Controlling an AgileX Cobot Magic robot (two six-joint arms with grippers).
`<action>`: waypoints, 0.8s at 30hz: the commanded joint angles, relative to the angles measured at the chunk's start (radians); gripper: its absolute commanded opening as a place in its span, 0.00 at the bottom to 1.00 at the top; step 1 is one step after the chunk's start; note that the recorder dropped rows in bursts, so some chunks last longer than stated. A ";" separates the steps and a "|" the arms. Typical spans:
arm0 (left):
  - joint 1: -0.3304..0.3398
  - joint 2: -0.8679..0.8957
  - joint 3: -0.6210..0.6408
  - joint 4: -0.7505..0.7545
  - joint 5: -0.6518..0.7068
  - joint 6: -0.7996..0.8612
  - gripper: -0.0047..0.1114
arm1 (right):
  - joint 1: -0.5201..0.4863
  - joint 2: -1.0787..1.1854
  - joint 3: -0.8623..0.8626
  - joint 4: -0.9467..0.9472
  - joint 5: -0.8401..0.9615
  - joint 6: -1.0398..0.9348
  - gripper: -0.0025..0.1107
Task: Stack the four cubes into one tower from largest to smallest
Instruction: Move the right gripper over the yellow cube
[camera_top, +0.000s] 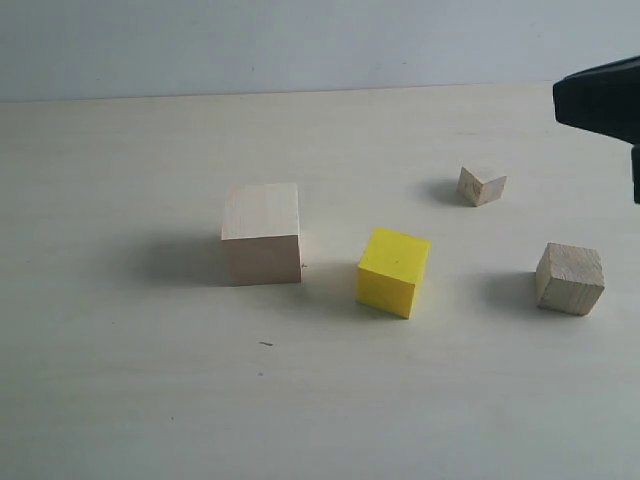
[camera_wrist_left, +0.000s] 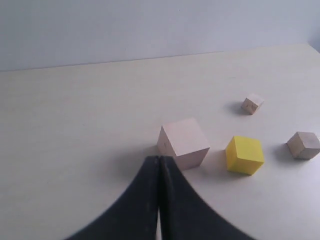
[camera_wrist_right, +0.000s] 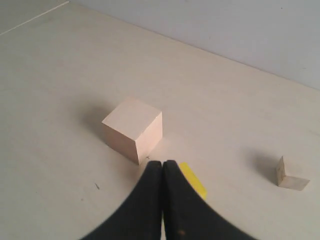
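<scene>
We take this for a robotics lab or test station. A broad, pale worktop (camera_top: 120, 400) with a faint grain meets a plain grey-white wall (camera_top: 300, 40) in one straight line. The light is even and flat, and the shadows are soft. The things lying on the worktop are simple test pieces, set well apart: a large pale wooden cube (camera_top: 261, 233), a bright yellow cube (camera_top: 393, 271), a medium grainy wooden cube (camera_top: 569, 278) and a small wooden cube (camera_top: 481, 185). Black machine parts show us it is a robot's station. A dark arm housing (camera_top: 600, 100) juts in at the right edge of the exterior view. Each wrist view looks down a black tool, the left tool (camera_wrist_left: 159, 160) and the right tool (camera_wrist_right: 162, 163), both with fingers pressed together.
</scene>
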 joint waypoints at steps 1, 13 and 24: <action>0.001 -0.011 0.032 -0.012 -0.013 -0.006 0.05 | 0.003 0.013 -0.010 0.015 -0.061 0.005 0.02; 0.001 -0.004 0.036 -0.051 -0.016 -0.064 0.05 | 0.003 0.013 -0.010 0.011 -0.056 0.023 0.02; 0.001 -0.004 0.049 -0.051 0.020 0.005 0.17 | 0.003 0.095 -0.010 -0.069 0.183 0.029 0.45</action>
